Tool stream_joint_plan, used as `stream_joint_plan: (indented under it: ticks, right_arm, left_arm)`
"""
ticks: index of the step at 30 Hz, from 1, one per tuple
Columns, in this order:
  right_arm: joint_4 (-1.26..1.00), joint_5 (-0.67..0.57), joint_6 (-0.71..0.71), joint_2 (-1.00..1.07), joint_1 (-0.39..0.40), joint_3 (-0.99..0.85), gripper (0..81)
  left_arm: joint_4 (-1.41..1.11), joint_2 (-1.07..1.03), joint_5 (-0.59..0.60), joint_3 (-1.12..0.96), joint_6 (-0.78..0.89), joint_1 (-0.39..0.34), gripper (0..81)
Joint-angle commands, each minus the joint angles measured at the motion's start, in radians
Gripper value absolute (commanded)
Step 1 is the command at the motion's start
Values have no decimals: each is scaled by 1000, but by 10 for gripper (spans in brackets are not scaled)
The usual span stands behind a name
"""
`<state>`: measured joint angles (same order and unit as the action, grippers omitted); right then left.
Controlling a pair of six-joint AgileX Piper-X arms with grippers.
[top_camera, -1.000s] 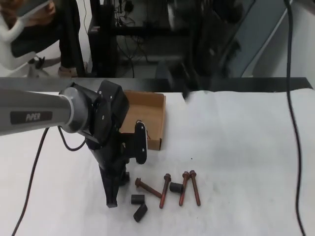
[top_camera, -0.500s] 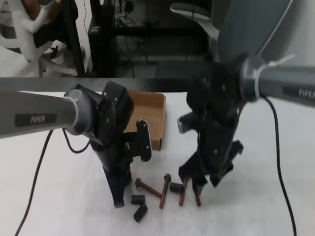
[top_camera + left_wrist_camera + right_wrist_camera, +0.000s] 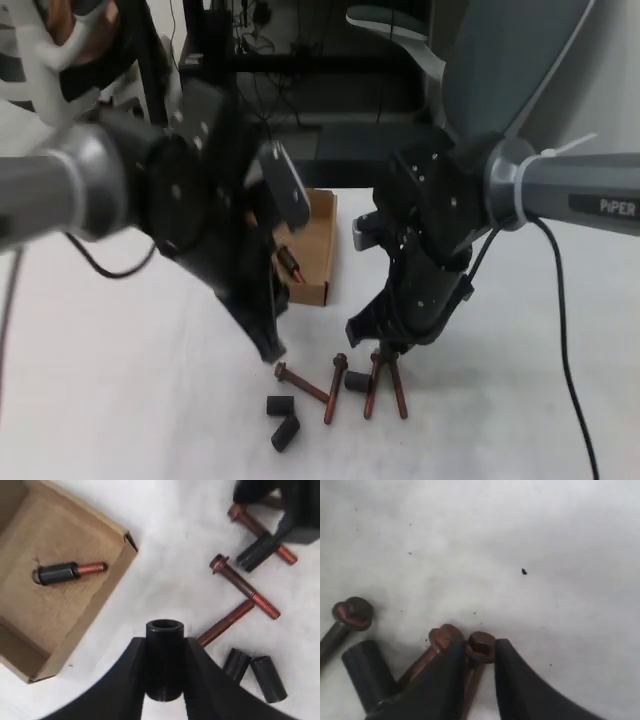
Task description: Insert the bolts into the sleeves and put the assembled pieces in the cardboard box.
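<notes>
Loose sleeves (image 3: 280, 405): we see two black ones nearest the worktop's (image 3: 520, 400) front edge, and a third sleeve (image 3: 357, 381) among the bolts.
Bolts (image 3: 333, 390): four copper-coloured ones lie just behind, mid-worktop.
Right gripper (image 3: 479, 652): down at the worktop, its fingers pressed against both sides of the rightmost bolt (image 3: 480, 646), which lies flat.
Left gripper (image 3: 165, 644): over the worktop between bolts and box, clamped on a black sleeve (image 3: 164, 670).
Cardboard box (image 3: 322, 235): toward the far edge; we see one assembled piece (image 3: 65, 572) lying inside.
</notes>
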<state>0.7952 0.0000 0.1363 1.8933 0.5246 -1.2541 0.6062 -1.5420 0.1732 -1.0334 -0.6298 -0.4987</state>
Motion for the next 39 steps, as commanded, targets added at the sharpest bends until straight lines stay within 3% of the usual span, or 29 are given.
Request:
stream_joint_plan:
  ticks: [1, 6, 10, 12, 13, 14, 15, 17, 20, 26, 32, 36, 39]
  right_arm:
    - [13, 21, -16, 25, -5, -1, 197]
    - [18, 60, -14, 46, -5, -1, 342]
    - [42, 61, -14, 66, -5, -1, 349]
    - [48, 63, -9, 75, -5, -1, 288]
    - [53, 65, -9, 77, -5, -1, 183]
    - [53, 64, -9, 76, -5, -1, 25]
    - [53, 64, -9, 71, -5, -3, 3]
    - [56, 62, -34, 50, -5, -3, 4]
    - [50, 70, -70, -23, -5, -3, 6]
    - [-87, 0, -62, -258, 8, 17, 6]
    - [-448, -50, 6, -502, 103, 122, 6]
    - [-567, -52, 59, -567, 179, 183, 6]
    - [-571, -71, 90, -564, 229, 192, 6]
  left_arm:
    - [-3, 106, 16, -7, 34, -3, 18]
    - [-5, 223, 16, -7, 47, -3, 18]
    - [-5, 276, 16, -7, 66, -3, 18]
    - [-5, 284, 19, -7, 82, -3, 18]
    - [-5, 283, 28, -6, 92, -3, 18]
    - [-5, 283, 46, -6, 110, -3, 18]
    - [-5, 283, 70, -2, 131, -3, 18]
    - [-28, 299, 141, 28, 173, -6, 18]
    - [-135, 364, 141, 127, 249, -19, 18]
    - [-436, 576, 136, 422, 589, -71, 18]
    - [-766, 697, -88, 643, 829, -197, 18]
    - [-805, 689, -173, 689, 851, -268, 18]
    - [-809, 679, -205, 693, 841, -283, 18]
